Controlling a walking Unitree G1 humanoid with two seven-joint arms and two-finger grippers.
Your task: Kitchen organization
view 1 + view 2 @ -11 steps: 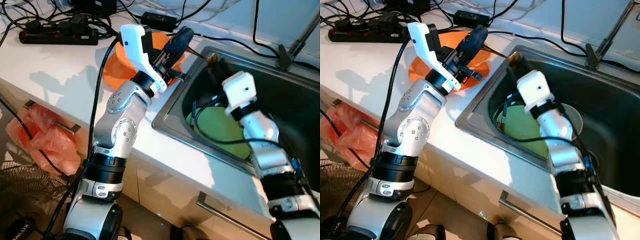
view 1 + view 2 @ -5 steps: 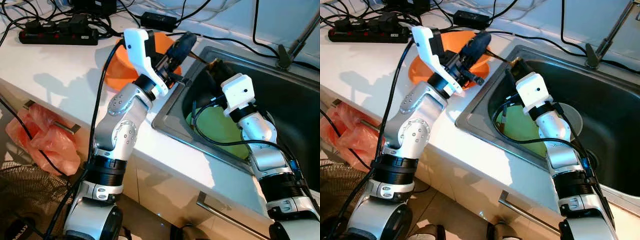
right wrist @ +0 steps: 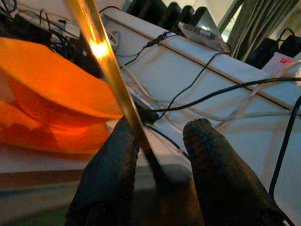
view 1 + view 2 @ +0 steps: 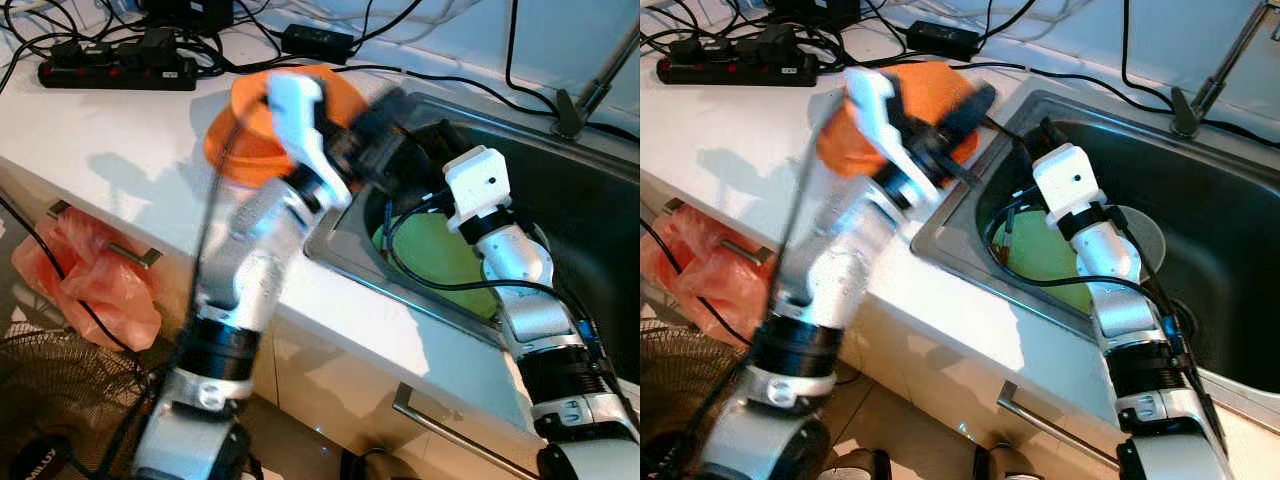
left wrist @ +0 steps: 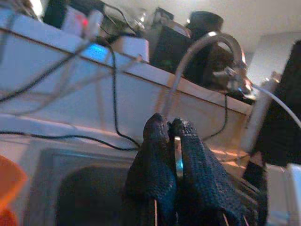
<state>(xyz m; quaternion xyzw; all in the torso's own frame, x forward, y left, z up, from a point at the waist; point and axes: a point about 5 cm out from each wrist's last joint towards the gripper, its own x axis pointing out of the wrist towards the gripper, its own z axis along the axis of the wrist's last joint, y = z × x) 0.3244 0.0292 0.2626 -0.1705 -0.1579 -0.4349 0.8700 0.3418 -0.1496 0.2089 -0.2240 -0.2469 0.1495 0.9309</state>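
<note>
My left gripper (image 4: pixel 385 150), blurred by motion, is over the sink's far-left corner and shut on a thin utensil (image 5: pixel 178 155). The utensil's amber handle (image 3: pixel 106 61) runs between the two fingers of my right gripper (image 3: pixel 162 129), which stands open inside that same corner (image 4: pixel 1045 130). The handle lies against one finger. An orange bowl (image 4: pixel 250 120) sits on the white counter just left of the sink. A green plate (image 4: pixel 445 255) lies in the steel sink (image 4: pixel 560 190) beneath my right forearm.
A black power strip (image 4: pixel 115 70) and several cables lie at the back of the counter. The faucet (image 4: pixel 590 95) rises behind the sink. A red plastic bag (image 4: pixel 90 280) hangs from a drawer handle at the left. A round grey disc (image 4: pixel 1145 235) rests beside the plate.
My left arm has swung right from above the orange bowl to the sink's corner, bringing the utensil between my right gripper's fingers. The right arm has barely moved.
</note>
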